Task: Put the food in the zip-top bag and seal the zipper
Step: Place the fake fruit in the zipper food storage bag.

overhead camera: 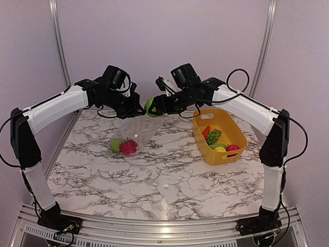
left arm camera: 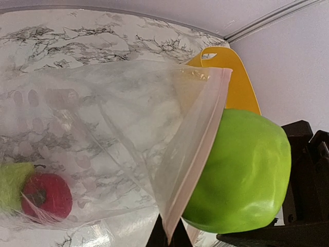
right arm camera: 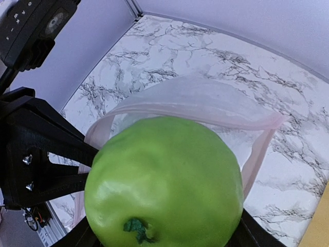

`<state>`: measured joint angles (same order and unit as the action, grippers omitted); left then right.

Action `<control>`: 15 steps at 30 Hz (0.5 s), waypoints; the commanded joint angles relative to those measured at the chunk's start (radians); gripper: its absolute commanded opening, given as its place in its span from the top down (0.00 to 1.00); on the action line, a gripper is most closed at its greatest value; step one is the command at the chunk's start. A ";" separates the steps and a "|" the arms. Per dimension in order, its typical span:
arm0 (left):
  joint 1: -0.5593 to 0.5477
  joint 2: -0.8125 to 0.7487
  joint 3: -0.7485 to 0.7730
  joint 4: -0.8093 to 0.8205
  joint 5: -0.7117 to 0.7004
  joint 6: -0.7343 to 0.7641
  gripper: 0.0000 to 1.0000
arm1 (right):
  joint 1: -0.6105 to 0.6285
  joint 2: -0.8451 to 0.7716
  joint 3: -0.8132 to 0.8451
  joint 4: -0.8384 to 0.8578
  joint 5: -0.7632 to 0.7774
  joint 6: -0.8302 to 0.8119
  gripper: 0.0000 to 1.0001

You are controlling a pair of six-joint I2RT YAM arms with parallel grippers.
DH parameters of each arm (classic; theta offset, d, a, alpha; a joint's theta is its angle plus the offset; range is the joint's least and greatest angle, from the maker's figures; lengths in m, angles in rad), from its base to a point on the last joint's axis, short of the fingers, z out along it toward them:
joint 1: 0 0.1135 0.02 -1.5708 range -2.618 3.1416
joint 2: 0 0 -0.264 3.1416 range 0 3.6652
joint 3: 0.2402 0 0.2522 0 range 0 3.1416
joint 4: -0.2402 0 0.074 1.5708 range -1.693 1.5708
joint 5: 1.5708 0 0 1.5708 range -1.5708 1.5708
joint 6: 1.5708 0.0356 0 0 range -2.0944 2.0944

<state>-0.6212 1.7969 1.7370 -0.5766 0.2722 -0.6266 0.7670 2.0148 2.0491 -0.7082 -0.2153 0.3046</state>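
**Overhead and wrist views.** The left end effector, jaws together, pinches the clear bag by the pale pink zipper along its mouth. It holds that edge up above the marble counter, with the mouth open.

The right end effector is clamped on a green apple. The apple sits just at the bag's open mouth, and the zipper curves around its far side. Whether the two touch cannot be told.

In the low end of the bag, down at the counter, lie a light green piece and a red piece, touching each other.

A yellow basket stands on the right of the counter, well apart from the bag. It holds at least five pieces:
- a long red-orange piece
- a knobbly dark green piece
- a smooth green piece
- a yellow piece
- a round red piece
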 commanded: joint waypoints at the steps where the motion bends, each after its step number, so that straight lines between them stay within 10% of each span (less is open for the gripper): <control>1: -0.006 -0.014 0.019 0.035 0.028 -0.008 1.00 | 0.034 0.040 0.072 -0.061 0.083 -0.022 0.39; 15: 0.001 -0.013 0.010 0.075 0.052 -0.049 1.00 | 0.033 0.007 0.098 -0.064 0.056 -0.011 0.17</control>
<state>-0.6209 1.7969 1.7370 -0.5598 0.2920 -0.6540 0.7864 2.0502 2.0979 -0.7692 -0.1307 0.2852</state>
